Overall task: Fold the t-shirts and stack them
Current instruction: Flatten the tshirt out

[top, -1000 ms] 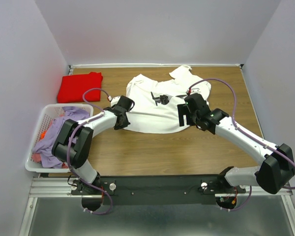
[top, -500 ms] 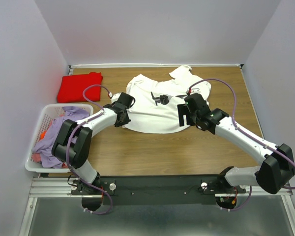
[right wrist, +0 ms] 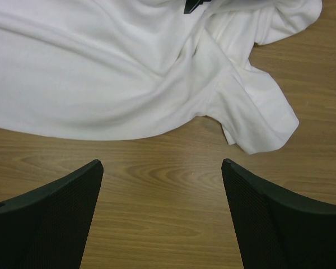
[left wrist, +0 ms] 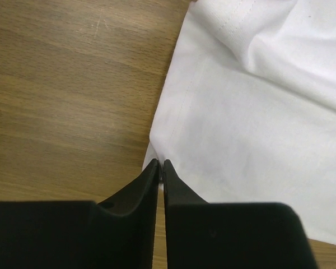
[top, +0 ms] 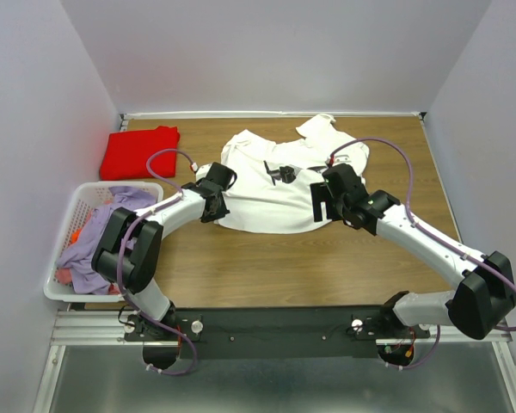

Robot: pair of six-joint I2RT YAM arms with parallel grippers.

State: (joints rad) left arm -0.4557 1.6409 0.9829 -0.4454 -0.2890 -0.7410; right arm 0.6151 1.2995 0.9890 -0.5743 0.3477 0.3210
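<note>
Evidently early on, the left gripper (left wrist: 159, 163) pinches the near hem corner of the white t-shirt (top: 258, 189), unfolded mid-way across the tabletop (top: 267, 267), the right gripper (right wrist: 161, 162) hangs near its sleeve with jaws spread wide, and the red t-shirt (top: 139, 152) lies folded in the far left corner.

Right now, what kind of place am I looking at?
Likely a robot lab bench for laundry folding: a left arm and right arm bolted at a walled-in table, a white shirt spread on it, a basket of clothes beside.
</note>
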